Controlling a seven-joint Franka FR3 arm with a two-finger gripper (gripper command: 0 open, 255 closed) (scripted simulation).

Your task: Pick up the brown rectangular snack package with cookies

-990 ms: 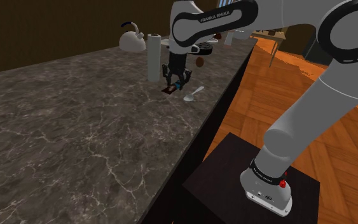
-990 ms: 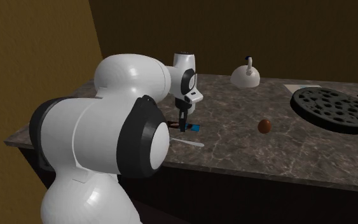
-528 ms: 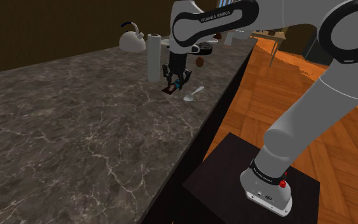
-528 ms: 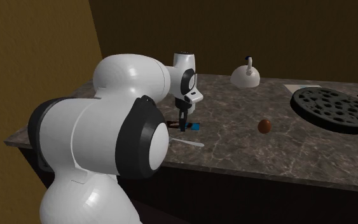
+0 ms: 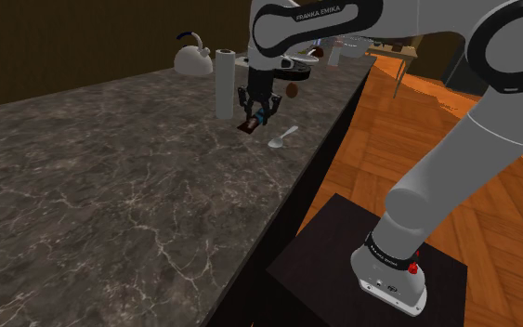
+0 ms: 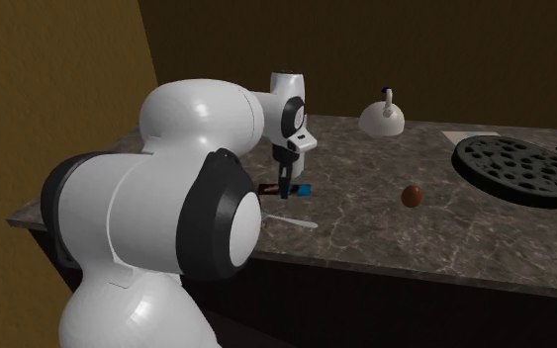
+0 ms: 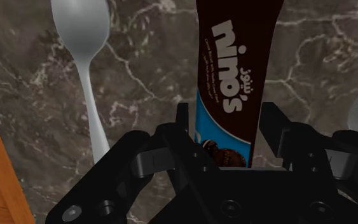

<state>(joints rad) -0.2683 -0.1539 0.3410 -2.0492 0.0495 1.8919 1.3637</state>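
1. The grasp looks made. In the wrist view the gripper (image 7: 227,121) has its two black fingers closed most of the way, pressed against the long edges of the snack package (image 7: 238,63), which sits between them.
2. The lift is what remains. The shoulder view has the package hanging at the fingertips just above the dark marbled countertop (image 5: 111,186). I cannot tell whether its far end is clear of the stone, so I judge the task to be past the grasp and at the start of the raise.
3. The package is at the far end of the counter, near its right edge in the shoulder view. A white spoon (image 5: 282,137) lies just beside it on the right, and a white upright cylinder (image 5: 224,84) stands near on the left.
4. It is a long, flat, rectangular wrapper. It is dark brown with white "nino's" lettering along it and a blue band at the end that is held. A dark cookie is pictured on that band.
5. A white kettle (image 5: 192,58) stands well apart, further along the counter.
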